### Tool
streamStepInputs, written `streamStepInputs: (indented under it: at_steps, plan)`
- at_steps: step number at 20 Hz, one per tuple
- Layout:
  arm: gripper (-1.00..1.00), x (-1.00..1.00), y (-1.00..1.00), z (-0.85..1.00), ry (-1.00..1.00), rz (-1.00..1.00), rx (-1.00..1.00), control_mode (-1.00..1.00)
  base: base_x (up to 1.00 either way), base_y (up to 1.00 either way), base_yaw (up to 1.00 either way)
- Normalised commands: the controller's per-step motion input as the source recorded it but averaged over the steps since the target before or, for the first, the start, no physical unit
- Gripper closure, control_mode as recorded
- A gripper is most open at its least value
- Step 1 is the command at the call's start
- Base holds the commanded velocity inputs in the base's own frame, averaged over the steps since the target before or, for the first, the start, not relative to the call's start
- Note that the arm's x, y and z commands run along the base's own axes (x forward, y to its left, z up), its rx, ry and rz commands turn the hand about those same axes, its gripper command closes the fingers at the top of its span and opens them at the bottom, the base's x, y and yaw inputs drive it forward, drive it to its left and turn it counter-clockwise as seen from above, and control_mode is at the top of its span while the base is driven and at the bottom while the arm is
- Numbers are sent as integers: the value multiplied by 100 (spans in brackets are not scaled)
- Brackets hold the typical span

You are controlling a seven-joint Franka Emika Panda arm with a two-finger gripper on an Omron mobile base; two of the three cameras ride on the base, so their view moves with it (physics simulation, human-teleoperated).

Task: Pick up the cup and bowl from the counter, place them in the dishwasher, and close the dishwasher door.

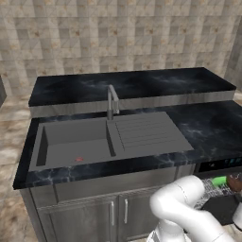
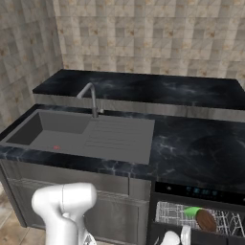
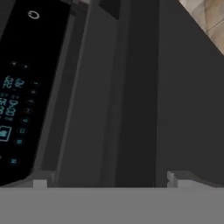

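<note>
The green cup (image 1: 219,181) (image 2: 193,211) lies in the white wire rack (image 2: 225,221) of the dishwasher (image 2: 201,191), with the brown bowl (image 1: 234,182) (image 2: 206,220) right beside it. The dishwasher stands open under the black counter (image 1: 208,127) (image 2: 191,148). Its dark door (image 1: 222,208) sits low in front of the rack. In the hand view my gripper (image 3: 107,181) is open, its fingertips (image 3: 175,178) wide apart with nothing between them. They are close to a dark grey dishwasher panel (image 3: 131,109), next to the black control strip (image 3: 22,96) with cyan lights.
A grey sink (image 1: 75,144) (image 2: 52,131) with drainboard and faucet (image 1: 112,101) (image 2: 91,98) is set in the counter. Grey cabinet doors with steel handles (image 1: 118,212) stand below it. My white arm (image 1: 189,212) (image 2: 64,206) bends low in front of the cabinet.
</note>
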Motion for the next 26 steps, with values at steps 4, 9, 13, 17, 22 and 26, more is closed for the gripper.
streamStepInputs:
  at_steps: [4,9,13,17,22,26]
  plan:
    - [-100,37,0,-38,0,-2,3,-100,0,0,0]
    - [-100,7,-1,-44,0,0,0,-100,0,0,0]
    - [-100,12,-5,-53,0,0,0,-100,0,0,0]
    - [-100,15,-6,-51,0,0,0,-100,0,0,0]
    - [-100,7,-6,-51,0,0,0,-100,0,0,0]
    - [-100,5,-6,-56,0,0,0,-100,0,0,0]
